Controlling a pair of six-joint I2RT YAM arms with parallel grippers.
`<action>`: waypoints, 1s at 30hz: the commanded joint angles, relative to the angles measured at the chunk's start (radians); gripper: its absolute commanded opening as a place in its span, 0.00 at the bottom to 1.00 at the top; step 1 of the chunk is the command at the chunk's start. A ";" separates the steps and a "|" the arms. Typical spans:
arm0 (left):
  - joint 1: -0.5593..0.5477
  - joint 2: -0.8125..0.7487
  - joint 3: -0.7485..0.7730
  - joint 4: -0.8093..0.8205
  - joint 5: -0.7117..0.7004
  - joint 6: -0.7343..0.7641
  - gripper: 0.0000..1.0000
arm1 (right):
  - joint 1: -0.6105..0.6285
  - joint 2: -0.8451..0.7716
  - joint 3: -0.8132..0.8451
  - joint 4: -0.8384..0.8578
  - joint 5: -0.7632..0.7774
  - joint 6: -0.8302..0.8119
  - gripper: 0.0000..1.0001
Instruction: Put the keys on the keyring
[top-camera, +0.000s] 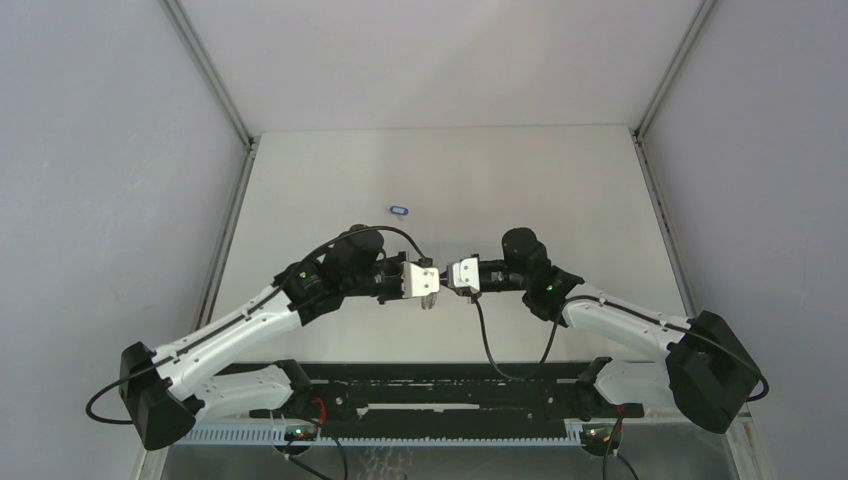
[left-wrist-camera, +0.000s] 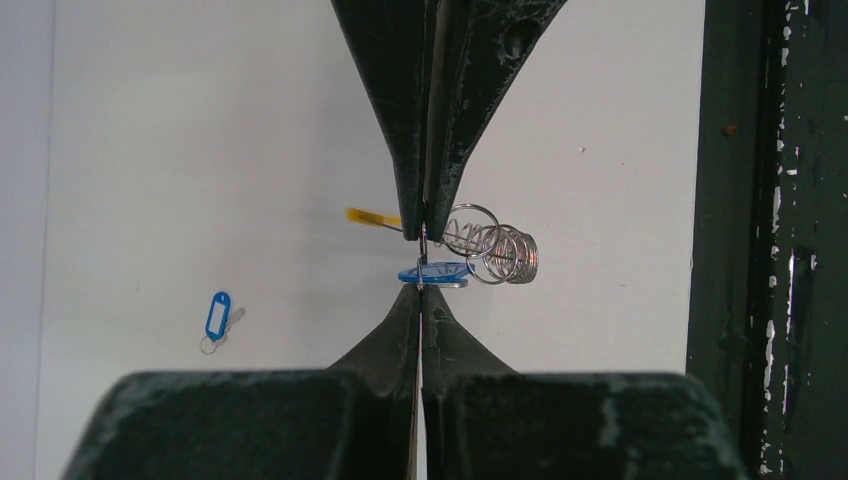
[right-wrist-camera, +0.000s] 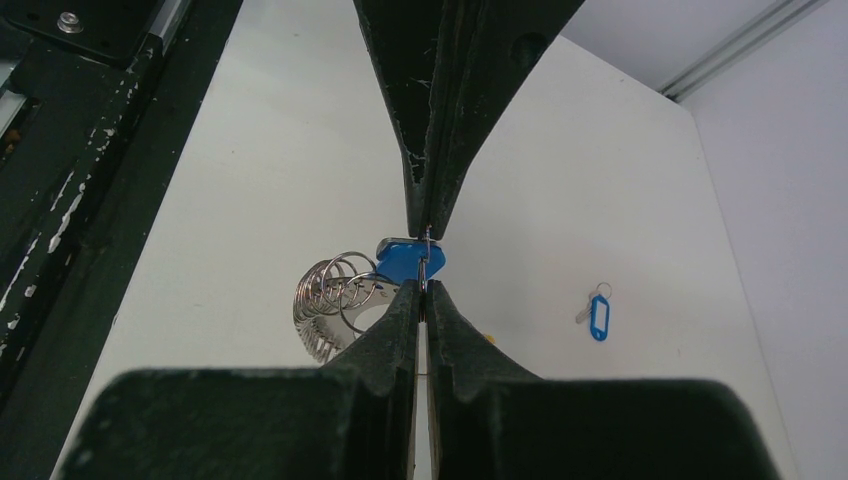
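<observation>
Both grippers meet tip to tip above the table's middle. My left gripper (top-camera: 436, 286) (left-wrist-camera: 421, 290) is shut on the small wire ring of one of the keys; its blue tag (left-wrist-camera: 436, 273) (right-wrist-camera: 404, 260) lies flat at the fingertips. Facing it, my right gripper (top-camera: 455, 279) (right-wrist-camera: 424, 287) is shut on the thin wire by the tag; the keyring (left-wrist-camera: 496, 246) (right-wrist-camera: 333, 290), a bunched coil of silvery loops, hangs beside the fingertips. A yellow piece (left-wrist-camera: 369, 216) sticks out on its other side. The second key (top-camera: 400, 210) (left-wrist-camera: 218, 317) (right-wrist-camera: 597, 316), with a blue tag, lies alone on the table farther back.
A black rail (top-camera: 440, 395) runs along the near edge between the arm bases and shows at the side of both wrist views (left-wrist-camera: 775, 240) (right-wrist-camera: 70, 150). Grey walls (top-camera: 110, 180) enclose the white table (top-camera: 560, 200) on both sides.
</observation>
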 joint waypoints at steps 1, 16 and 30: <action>-0.007 -0.005 -0.015 0.034 0.015 -0.003 0.00 | 0.008 -0.014 0.040 0.041 0.005 0.016 0.00; -0.007 -0.018 -0.017 0.035 0.012 -0.003 0.00 | 0.005 -0.015 0.041 0.032 0.027 0.013 0.00; -0.007 -0.003 -0.011 0.034 0.008 -0.009 0.00 | 0.008 -0.015 0.042 0.035 0.008 0.013 0.00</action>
